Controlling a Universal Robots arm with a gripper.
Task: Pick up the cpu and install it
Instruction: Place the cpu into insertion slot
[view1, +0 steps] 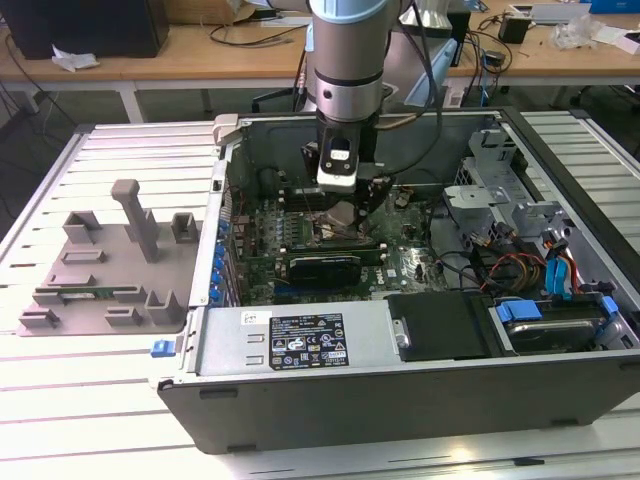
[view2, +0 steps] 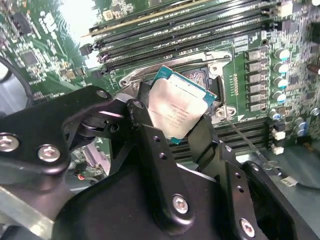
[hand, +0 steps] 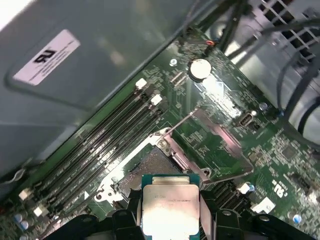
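Note:
My gripper (view1: 346, 206) reaches down into the open computer case, over the motherboard (view1: 300, 232). It is shut on the cpu (view2: 176, 108), a small square chip with a silver-grey top plate and a thin teal rim. The black fingers (view2: 144, 116) clamp two opposite edges of the chip. In both wrist views the cpu (hand: 170, 208) hangs tilted just above the open socket (hand: 150, 167), apart from it. The socket's metal load plate (hand: 220, 145) is swung open to one side.
Memory slots (view2: 190, 30) run beside the socket. The case walls (view1: 400, 395) enclose the board, with a power supply (view1: 300, 340) in front and cables (view1: 510, 265) on the exterior view's right. A grey slotted fixture tray (view1: 110, 270) lies on the table at the exterior view's left.

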